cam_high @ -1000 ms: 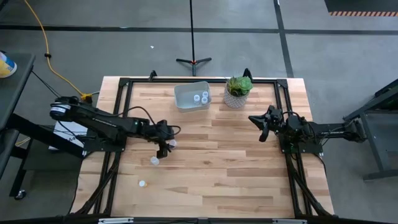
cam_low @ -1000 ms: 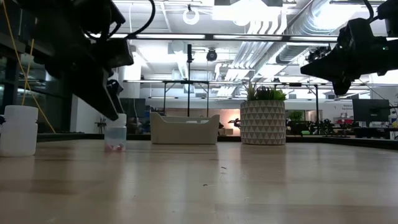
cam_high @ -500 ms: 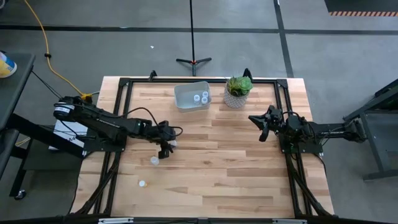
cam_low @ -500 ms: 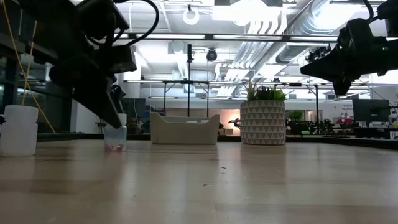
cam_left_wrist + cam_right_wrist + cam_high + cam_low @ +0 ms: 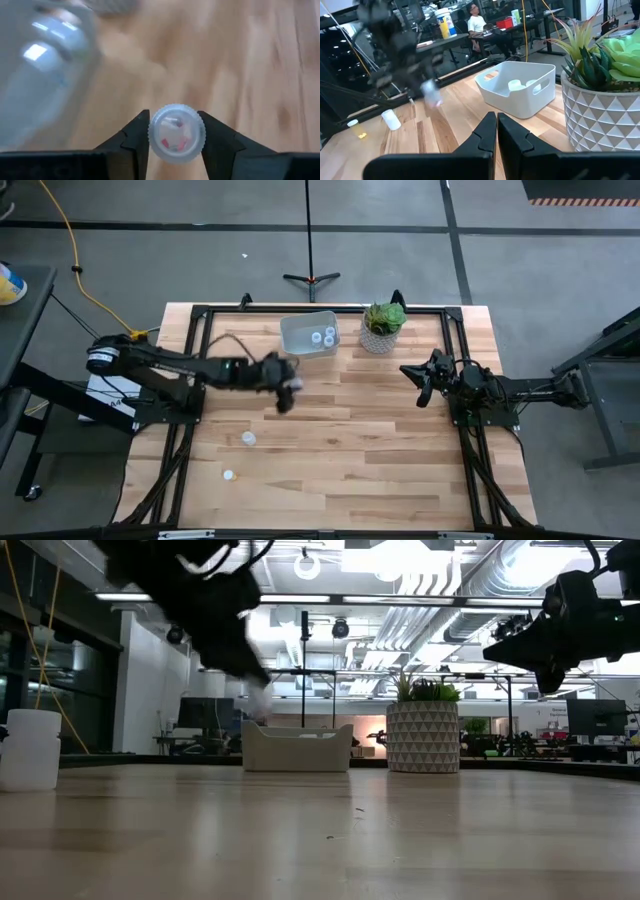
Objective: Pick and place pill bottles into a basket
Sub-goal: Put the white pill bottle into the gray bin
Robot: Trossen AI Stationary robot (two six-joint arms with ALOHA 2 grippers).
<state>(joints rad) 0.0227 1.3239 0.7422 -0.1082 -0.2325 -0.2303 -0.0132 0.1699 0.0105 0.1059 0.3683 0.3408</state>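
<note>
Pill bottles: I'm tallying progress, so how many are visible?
6: three in the basket at and, one held by the left end effector, two on the table. Others may be hidden.

Pale things on light striped wood

The surface (image 5: 380,450) is light wood in plank stripes; the basket (image 5: 297,337) is pale grey-blue, holding white pill bottles (image 5: 322,335). Beside the basket, green leaves (image 5: 384,316) top a white pot (image 5: 602,117) patterned with triangles. Dark fingers (image 5: 132,137) flank a translucent cap (image 5: 177,133) showing red specks.
</note>
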